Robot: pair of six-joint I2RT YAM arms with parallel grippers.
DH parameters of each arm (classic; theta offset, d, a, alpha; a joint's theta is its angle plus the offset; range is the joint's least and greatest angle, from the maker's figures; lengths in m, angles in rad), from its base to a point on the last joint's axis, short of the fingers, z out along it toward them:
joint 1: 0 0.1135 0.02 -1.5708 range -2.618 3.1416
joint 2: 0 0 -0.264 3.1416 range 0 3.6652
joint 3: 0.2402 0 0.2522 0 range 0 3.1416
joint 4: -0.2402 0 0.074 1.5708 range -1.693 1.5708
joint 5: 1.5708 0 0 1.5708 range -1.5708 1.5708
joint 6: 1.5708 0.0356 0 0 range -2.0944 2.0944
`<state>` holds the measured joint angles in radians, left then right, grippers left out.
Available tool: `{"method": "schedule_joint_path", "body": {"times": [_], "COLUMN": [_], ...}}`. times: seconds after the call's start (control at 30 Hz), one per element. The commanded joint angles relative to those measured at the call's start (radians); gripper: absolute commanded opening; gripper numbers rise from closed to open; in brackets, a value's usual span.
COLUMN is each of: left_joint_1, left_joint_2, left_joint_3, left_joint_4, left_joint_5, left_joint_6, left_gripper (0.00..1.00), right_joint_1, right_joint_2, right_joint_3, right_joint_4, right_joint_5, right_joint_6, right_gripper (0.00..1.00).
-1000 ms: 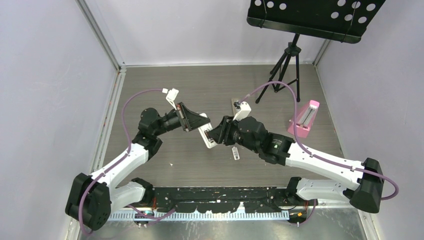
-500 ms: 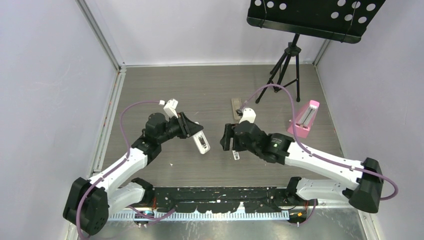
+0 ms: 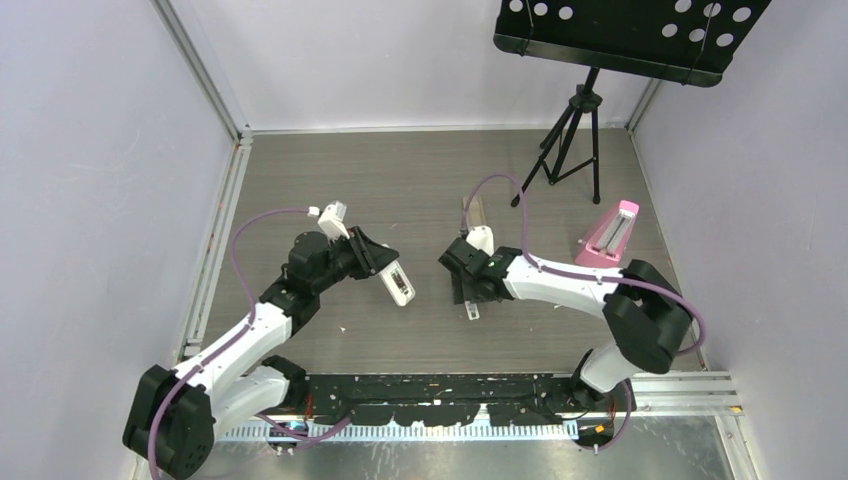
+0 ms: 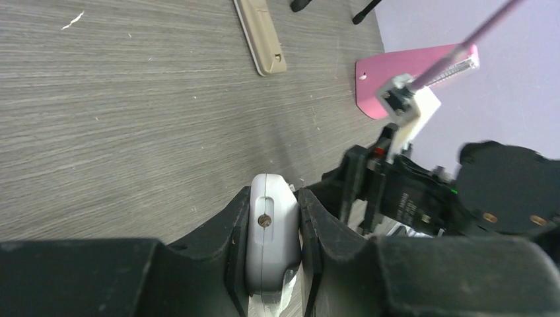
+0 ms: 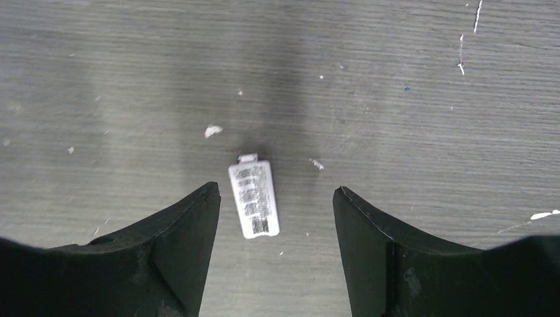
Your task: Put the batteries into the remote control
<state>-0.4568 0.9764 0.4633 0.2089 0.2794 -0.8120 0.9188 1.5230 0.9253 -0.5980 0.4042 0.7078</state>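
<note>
My left gripper is shut on the remote control, a white-grey bar whose rounded end sticks out between the fingers. From above, the remote shows a dark rectangular recess and slants down to the right of the left gripper. My right gripper is open and points down at the floor. A small white labelled piece lies flat between its fingers, touching neither. In the top view the right gripper hovers just above that piece. Dark batteries are in view in the remote's recess.
A tan bar lies on the floor behind the right gripper. A pink wedge sits at the right. A black music stand's tripod stands at the back right. Walls close in on three sides.
The two grippers were together at the remote; they have parted. My left arm drew the remote back left. My right gripper opened and swung down over the white labelled piece, its elbow folding in.
</note>
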Motion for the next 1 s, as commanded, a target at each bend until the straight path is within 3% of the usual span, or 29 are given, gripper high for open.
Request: {"method": "schedule_joint_path", "body": {"times": [0.0,0.3,0.5,0.97], "left_joint_1": [0.001,0.003,0.003,0.004], "left_joint_2": [-0.062,-0.103,-0.093,-0.077], "left_joint_3": [0.019,0.041,0.042,0.046], "left_joint_4": [-0.011,-0.066,-0.062,-0.051], "left_joint_5": [-0.033,-0.064,-0.06,-0.051], "left_joint_6": [0.014,0.058,0.061,0.055], "left_gripper": [0.0,0.0,0.0,0.0], "right_joint_1": [-0.023,-0.024,-0.044,-0.076], "right_joint_2": [0.05,0.133,0.152,0.021], "right_joint_3": [0.04,0.057,0.065,-0.051], "right_joint_4": [0.056,0.061,-0.041,-0.133], "right_joint_5": [-0.014,-0.013,0.104,0.08], "right_joint_6": [-0.003,0.008,0.083,0.146], "right_gripper": [0.68,0.67,0.65,0.56]}}
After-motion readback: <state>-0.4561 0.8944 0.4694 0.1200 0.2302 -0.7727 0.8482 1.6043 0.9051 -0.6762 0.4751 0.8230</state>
